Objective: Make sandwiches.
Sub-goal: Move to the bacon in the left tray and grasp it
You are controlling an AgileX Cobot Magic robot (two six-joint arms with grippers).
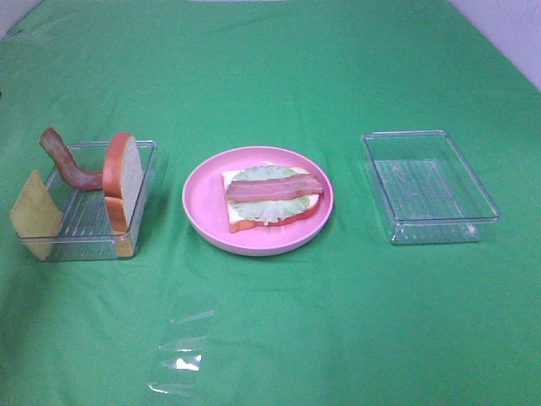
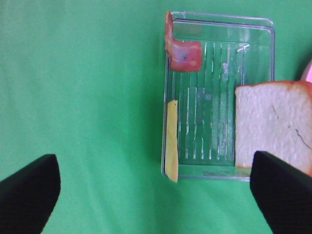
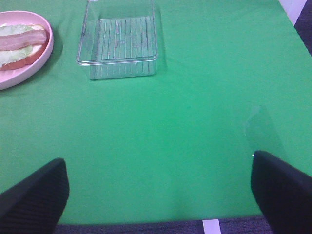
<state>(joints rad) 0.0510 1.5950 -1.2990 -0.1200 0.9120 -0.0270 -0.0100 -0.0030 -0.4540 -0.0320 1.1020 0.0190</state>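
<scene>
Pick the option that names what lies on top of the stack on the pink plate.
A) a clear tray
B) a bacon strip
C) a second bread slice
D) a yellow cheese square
B: in the exterior high view a bacon strip lies across the lettuce, which rests on a bread slice on the pink plate, with nothing above it.

Readable text: I find none in any of my views.
Sandwich (image 1: pixel 270 188): no lettering or label.
Pink plate (image 1: pixel 201 203): plain, no print.
Tray with food (image 1: pixel 80 247): clear plastic, ribbed floor, no words I can read.
Bare tray (image 1: pixel 435 230): the same.
Table (image 1: pixel 355 330): plain green, no signs or numbers.
</scene>
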